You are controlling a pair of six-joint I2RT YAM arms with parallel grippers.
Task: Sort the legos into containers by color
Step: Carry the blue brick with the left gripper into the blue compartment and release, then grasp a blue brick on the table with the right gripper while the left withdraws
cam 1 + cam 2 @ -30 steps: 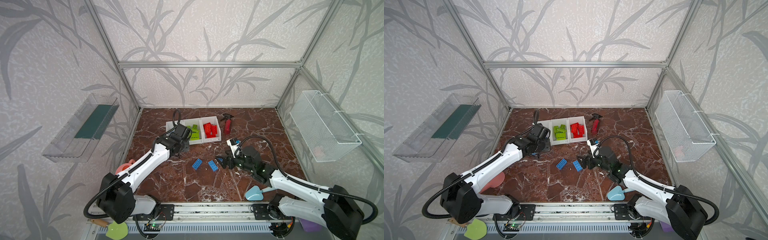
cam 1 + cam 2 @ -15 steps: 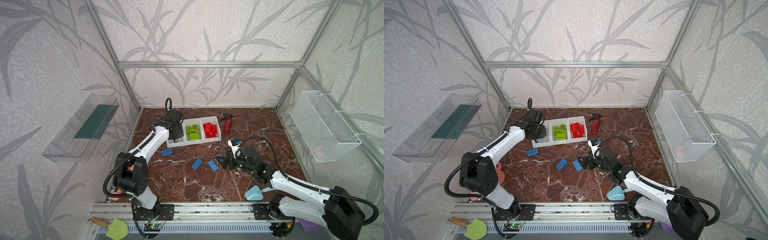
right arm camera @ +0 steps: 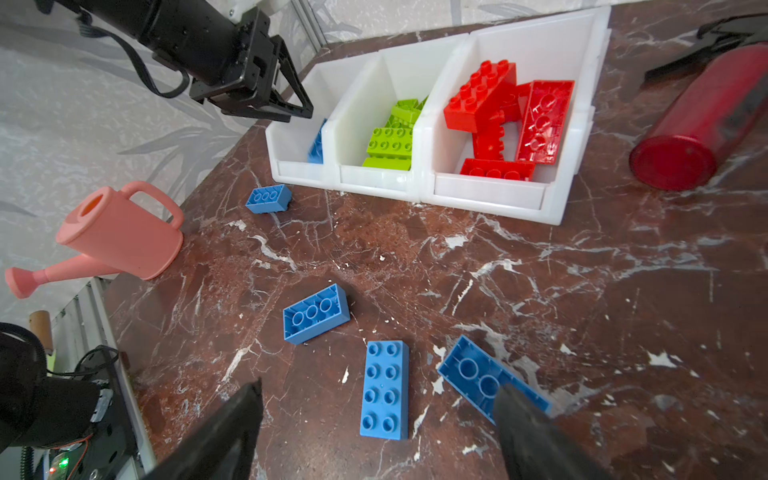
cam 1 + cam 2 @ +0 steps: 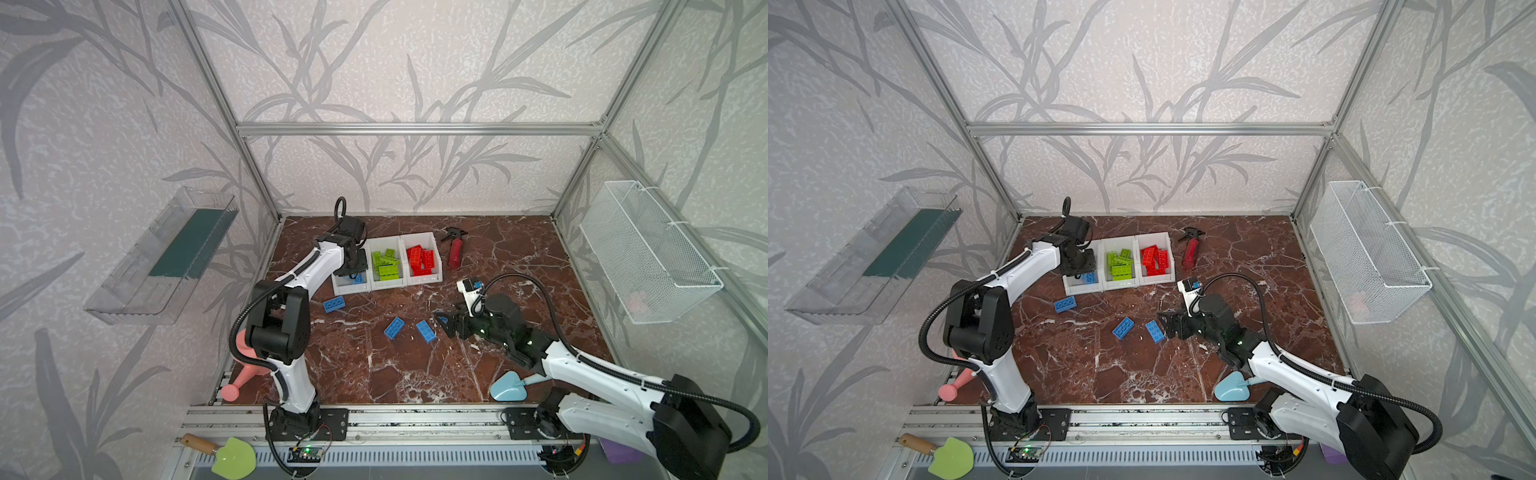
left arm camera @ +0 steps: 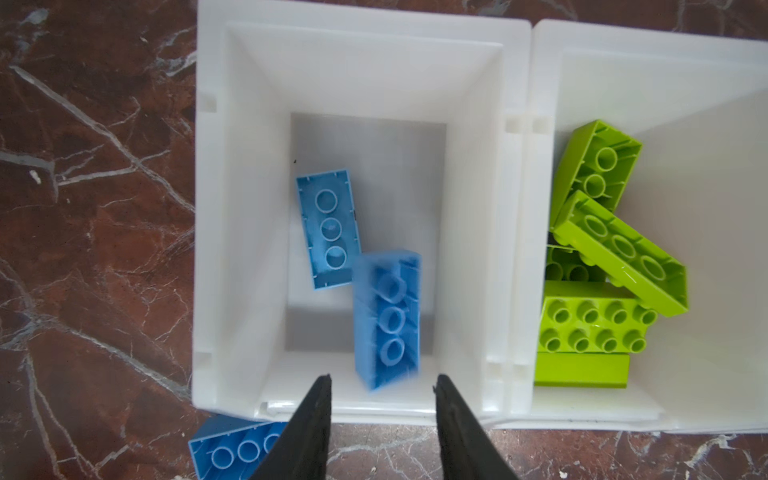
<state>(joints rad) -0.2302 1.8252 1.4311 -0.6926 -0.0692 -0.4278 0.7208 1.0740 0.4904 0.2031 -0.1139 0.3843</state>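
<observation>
The left gripper [image 5: 383, 378] hangs over the leftmost of three joined white plastic open-top bins [image 4: 388, 285], its black fingers a narrow way apart and gripping nothing. Just beyond the fingertips a blue studded plastic brick [image 5: 388, 320], hollow side up and smeared with blur, is clear of both fingers inside that bin. A second blue brick [image 5: 328, 228] lies flat on the bin's floor, also hollow side up. The middle bin holds a heap of lime green bricks [image 4: 386, 266] and the rightmost bin a heap of red bricks [image 4: 422, 259]. The right gripper [image 3: 378, 390] sits low over the brown marble tabletop [image 4: 498, 257] with its jaws spread wide and nothing between them held. A studs-up blue brick [image 3: 385, 388] lies on the table in the gap. An upturned blue brick [image 3: 482, 374] lies partly behind one finger; contact cannot be made out. Another upturned blue brick [image 4: 394, 328] lies nearby, and a fourth [image 4: 333, 304] just in front of the leftmost bin. A red spray bottle [image 4: 455, 253] lies beside the rightmost bin.
</observation>
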